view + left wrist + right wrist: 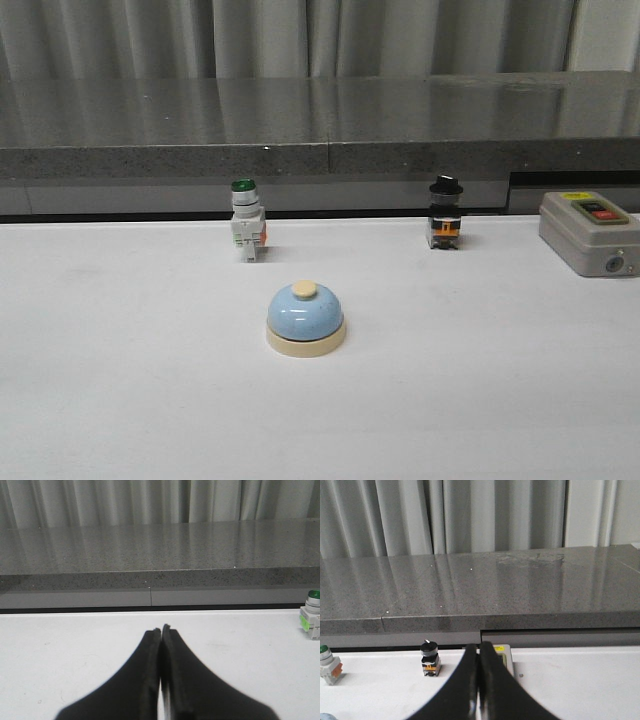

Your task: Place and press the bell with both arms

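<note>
Front view: you see the bell (305, 319), a light-blue dome on a cream base with a cream button on top, upright on the white counter (120, 380), near the middle and apart from everything else. At about 11 o'clock from the bell stands the green-capped switch (247, 219); at about 1 o'clock, the black-capped switch (445, 213); at about 2 o'clock, by the counter's edge, the grey box (588, 231) with a red button. A grey stone ledge (320, 120) runs behind them.

Left wrist view: you see the left tool (161, 629) with its two black fingers pressed together, holding nothing, above bare counter.

Right wrist view: you see the right tool (479, 647) likewise narrowed to a seam and empty; only a sliver of the bell shows at the corner.
</note>
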`<state>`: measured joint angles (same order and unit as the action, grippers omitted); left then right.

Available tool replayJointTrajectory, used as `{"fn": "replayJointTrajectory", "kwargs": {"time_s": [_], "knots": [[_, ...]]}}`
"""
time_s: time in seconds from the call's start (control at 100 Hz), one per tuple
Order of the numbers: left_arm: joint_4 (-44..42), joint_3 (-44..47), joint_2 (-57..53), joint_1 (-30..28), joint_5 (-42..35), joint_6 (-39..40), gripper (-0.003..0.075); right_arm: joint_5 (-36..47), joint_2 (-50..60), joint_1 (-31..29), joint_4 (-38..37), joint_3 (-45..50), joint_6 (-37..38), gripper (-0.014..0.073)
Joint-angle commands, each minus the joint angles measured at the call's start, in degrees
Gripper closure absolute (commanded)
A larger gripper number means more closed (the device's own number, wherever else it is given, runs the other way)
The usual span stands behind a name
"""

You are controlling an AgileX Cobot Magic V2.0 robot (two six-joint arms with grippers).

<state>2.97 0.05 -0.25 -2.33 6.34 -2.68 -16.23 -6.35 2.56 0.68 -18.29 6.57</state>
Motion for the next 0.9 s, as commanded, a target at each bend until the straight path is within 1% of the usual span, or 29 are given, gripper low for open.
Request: {"fn": "replayJointTrajectory", "kwargs": {"time_s": [0.0, 0.21, 0.35, 0.56, 0.64, 0.75, 0.89], "knots": [[0.5, 1.2, -2.0, 0.0, -4.5, 0.5, 0.0739, 3.8, -5.9, -0.3, 0.1, -3.5, -0.3, 0.0662], [0.5, 1.2, -2.0, 0.0, -4.5, 0.5, 0.0739, 3.6, -19.0, 0.6, 0.1, -9.5, -0.3, 0.0662], [0.5, 1.2, -2.0, 0.0, -4.5, 0.5, 0.0739, 3.6, -27.8, 4.0, 0.1, -13.6, -0.3, 0.0662], [0.5, 1.2, -2.0, 0.0, -4.5, 0.5, 0.0739, 2.5, -38.1, 11.4, -0.7, -18.6, -0.4, 0.0662], [0.5, 1.2, -2.0, 0.0, -4.5, 0.5, 0.0739, 1.9, -41.5, 15.3, -1.5, -20.4, -0.6, 0.0662], [0.5, 1.2, -2.0, 0.0, -4.5, 0.5, 0.0739, -0.5, -46.7, 20.6, -1.8, -23.6, -3.3, 0.0662], [0.5, 1.2, -2.0, 0.0, -4.5, 0.5, 0.0739, -4.2, -53.7, 25.0, -1.8, -28.5, -5.7, 0.0662]]}}
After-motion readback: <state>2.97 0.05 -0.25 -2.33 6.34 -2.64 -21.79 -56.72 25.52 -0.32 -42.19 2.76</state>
